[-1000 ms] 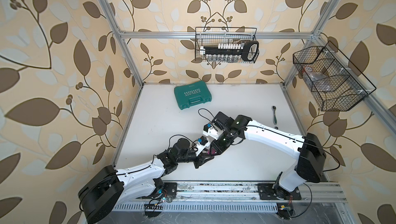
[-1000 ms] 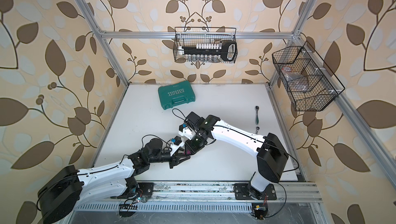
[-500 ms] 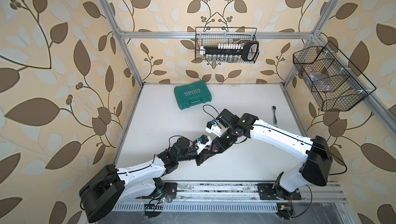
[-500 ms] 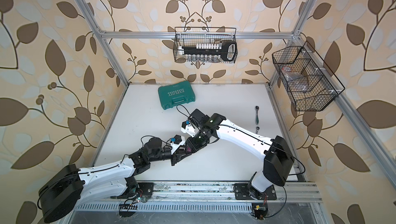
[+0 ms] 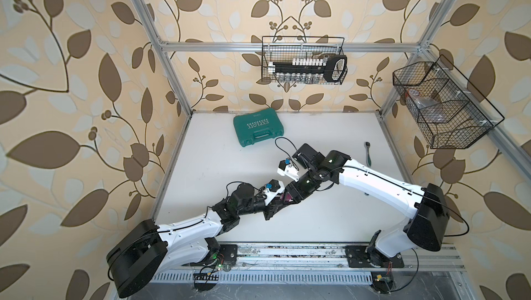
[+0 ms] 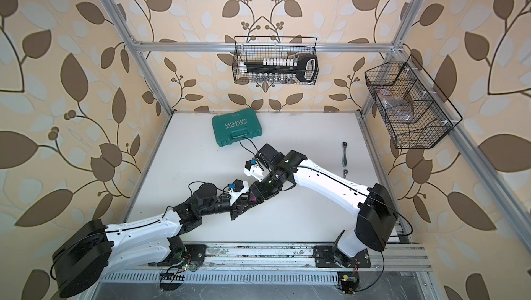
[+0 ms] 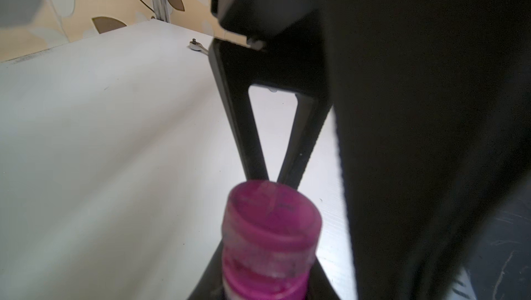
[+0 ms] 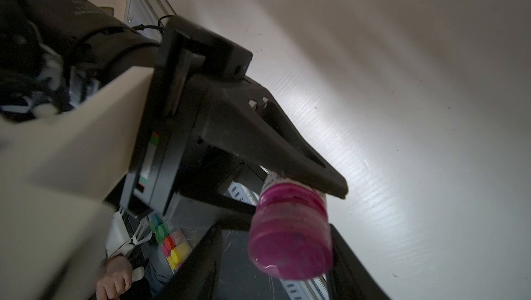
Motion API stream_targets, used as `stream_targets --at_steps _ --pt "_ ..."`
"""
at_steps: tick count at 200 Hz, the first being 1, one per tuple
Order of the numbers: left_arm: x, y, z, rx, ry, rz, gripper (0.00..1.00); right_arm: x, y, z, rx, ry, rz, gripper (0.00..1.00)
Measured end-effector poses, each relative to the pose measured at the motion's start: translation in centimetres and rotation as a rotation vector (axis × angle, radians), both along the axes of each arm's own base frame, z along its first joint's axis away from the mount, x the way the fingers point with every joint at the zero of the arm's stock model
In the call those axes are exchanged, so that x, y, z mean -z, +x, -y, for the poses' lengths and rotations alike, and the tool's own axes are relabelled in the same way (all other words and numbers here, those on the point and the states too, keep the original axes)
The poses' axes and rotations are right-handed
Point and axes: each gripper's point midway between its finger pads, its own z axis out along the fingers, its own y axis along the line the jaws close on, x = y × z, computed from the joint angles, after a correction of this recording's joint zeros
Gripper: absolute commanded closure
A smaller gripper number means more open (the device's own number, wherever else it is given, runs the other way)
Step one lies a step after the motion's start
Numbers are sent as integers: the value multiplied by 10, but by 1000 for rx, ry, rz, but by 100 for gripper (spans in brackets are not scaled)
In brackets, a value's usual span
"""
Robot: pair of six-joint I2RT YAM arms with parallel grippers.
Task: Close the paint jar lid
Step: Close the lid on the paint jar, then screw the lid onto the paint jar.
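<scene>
My left gripper (image 5: 280, 202) is shut on the magenta paint jar (image 5: 286, 197), holding it well above the white table near the front middle. In the left wrist view the jar (image 7: 267, 281) sits between my fingers with the lid (image 7: 273, 215) resting on its top. My right gripper (image 5: 290, 198) meets it from the right. In the right wrist view the lid (image 8: 290, 244) faces the camera between my right gripper's (image 8: 275, 278) jaws, which stand open. One jaw is clearly off the lid, the other close beside it.
A green tool case (image 5: 258, 130) lies at the back of the table, a ratchet wrench (image 5: 368, 152) at the right. Wire baskets hang on the back wall (image 5: 304, 66) and the right wall (image 5: 442, 106). A set of coloured paint pots (image 8: 169, 241) shows beyond the front edge.
My right gripper's jaws have spread apart around the lid, and the right arm has risen slightly. The left gripper and the jar have risen slightly too.
</scene>
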Motion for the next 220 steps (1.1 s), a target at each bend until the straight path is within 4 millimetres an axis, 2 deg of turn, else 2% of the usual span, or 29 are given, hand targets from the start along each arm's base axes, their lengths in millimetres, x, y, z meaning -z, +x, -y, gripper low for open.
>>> stream_targets --at_steps 35,72,149,220 --pt "-5 -1 2 7 -13 16 91 -14 10 5 29 44 37 41" --pt "-6 0 2 7 -14 18 91 -16 18 13 62 51 45 40" --pt "-6 0 2 6 -14 18 92 -21 11 24 89 74 71 38" --pt "-6 0 2 6 -14 18 92 -21 13 21 121 69 82 43"
